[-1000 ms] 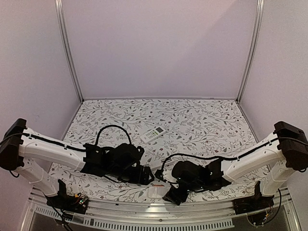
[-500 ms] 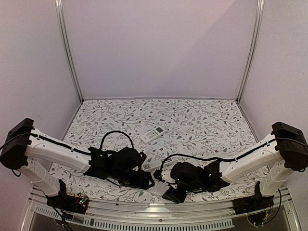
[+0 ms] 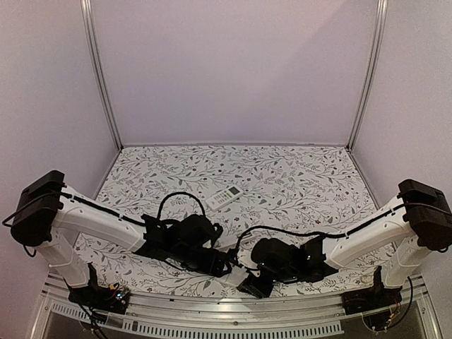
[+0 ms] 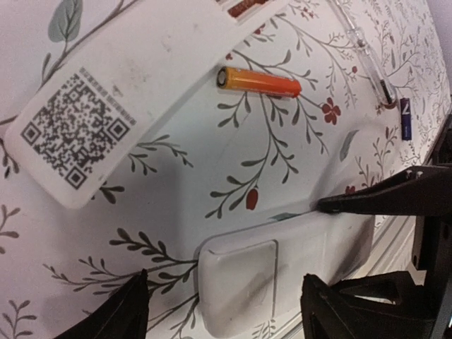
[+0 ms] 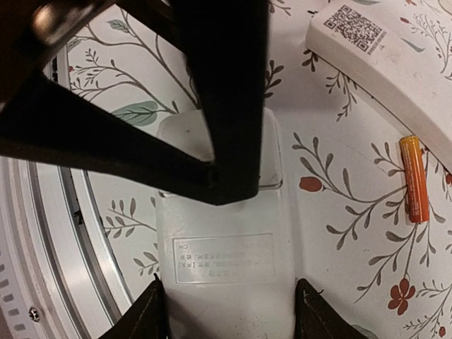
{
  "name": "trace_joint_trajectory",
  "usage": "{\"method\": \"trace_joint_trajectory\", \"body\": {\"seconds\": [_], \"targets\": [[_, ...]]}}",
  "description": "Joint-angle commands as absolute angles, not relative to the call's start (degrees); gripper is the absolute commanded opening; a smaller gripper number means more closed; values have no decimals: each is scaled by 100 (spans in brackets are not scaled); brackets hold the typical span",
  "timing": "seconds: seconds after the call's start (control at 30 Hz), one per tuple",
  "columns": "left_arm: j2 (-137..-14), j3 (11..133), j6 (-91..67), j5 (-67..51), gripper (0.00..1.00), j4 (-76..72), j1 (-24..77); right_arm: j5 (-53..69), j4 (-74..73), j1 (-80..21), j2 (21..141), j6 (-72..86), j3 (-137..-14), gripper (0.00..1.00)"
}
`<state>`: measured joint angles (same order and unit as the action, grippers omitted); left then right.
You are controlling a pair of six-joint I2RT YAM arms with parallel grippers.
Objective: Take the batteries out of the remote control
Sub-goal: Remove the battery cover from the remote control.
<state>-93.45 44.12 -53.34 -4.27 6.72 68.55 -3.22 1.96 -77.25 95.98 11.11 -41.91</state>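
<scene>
Down at the near edge, my right pincer (image 5: 227,282) is clamped across a white casing (image 5: 226,233) with a printed label, one finger pressed against each long side. Whether that casing is a remote's body or only a cover, I can't tell. My left pincer (image 4: 224,282) hangs low over the same piece with its jaws wide apart. One finger stands off past the casing's end, and the other is over its raised panel. Just beyond, there's the battery (image 4: 258,81), red-orange, lying flat on the flowered table (image 3: 296,176). It's out in the open, just beside the long edge of the remote control (image 4: 106,99), which lies face down with its code sticker up. A thin clear stick (image 4: 357,39) lies past the battery. Further back, mid-table, sits a second white remote (image 3: 224,195), well apart from both arms.
</scene>
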Motion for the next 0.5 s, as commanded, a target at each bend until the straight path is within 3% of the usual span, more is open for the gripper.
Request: {"method": "trace_joint_trajectory", "body": {"seconds": [0.0,0.47], "targets": [[-9596,4450,-5093,-507,74,880,6786,-443,282,-7736,9721,1098,-4096,42],[-10096,5028,-4883,-17,62,1846,7167,-484,363,-7738,9721,1157,-4072,41]]}}
